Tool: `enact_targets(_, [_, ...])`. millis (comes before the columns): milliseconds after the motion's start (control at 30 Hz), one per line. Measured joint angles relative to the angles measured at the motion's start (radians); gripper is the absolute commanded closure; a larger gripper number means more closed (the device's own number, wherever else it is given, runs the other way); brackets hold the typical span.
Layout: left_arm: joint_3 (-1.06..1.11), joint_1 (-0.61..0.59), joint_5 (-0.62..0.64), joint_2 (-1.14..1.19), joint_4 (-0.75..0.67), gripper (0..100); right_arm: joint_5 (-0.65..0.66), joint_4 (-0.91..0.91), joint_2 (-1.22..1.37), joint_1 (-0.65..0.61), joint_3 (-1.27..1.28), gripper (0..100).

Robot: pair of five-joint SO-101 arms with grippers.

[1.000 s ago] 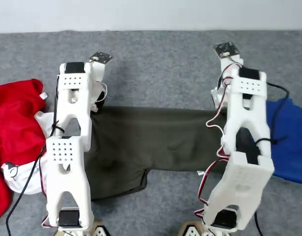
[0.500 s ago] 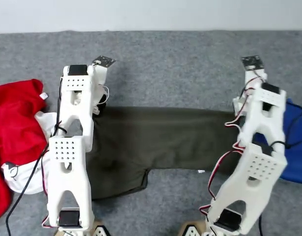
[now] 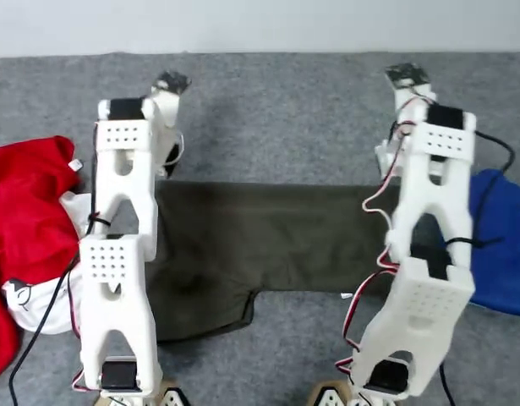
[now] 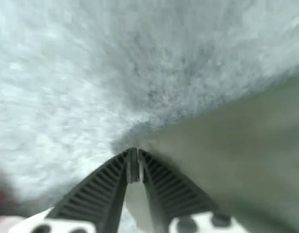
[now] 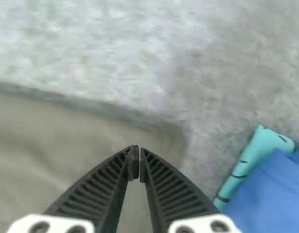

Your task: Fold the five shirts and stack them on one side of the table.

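An olive shirt lies spread across the middle of the grey table, one sleeve pointing to the front. The left arm stands over its left end. My left gripper is shut, its tips just above the far left corner of the olive shirt. The right arm stands over the right end. There my right gripper is shut above the olive shirt close to its far right corner.
A red shirt is heaped at the left edge with a white shirt partly under it. A blue shirt lies at the right, with a teal cloth beside it. Bare grey table stretches behind the olive shirt.
The right arm swung out to the right, then came back and now stands a little higher. The left arm shifted slightly back, but the shirt's left edge stayed in place.
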Motion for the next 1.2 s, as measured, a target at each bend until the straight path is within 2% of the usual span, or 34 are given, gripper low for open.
enact_targets(300, [0.005,-0.008,0.021,-0.275,0.002,99,-0.006,0.192,-0.094,-0.126,0.0,98.3])
enact_targets(433, [0.109,-0.057,0.021,-0.422,0.003,99,-0.005,0.305,-0.127,-0.207,0.0,98.3])
enact_targets(700, [0.436,-0.261,0.021,-0.729,0.005,99,-0.005,0.356,-0.23,-0.373,0.034,98.4])
enact_targets(933, [0.6,-0.479,-0.026,-0.898,0.005,98,0.031,0.356,-0.4,-0.577,0.304,98.0])
enact_targets(1067, [0.638,-0.585,-0.058,-0.908,0.005,98,0.043,0.356,-0.465,-0.741,0.446,86.1])
enact_targets(1200, [0.674,-0.635,-0.098,-0.908,0.005,98,0.043,0.338,-0.47,-0.899,0.532,75.0])
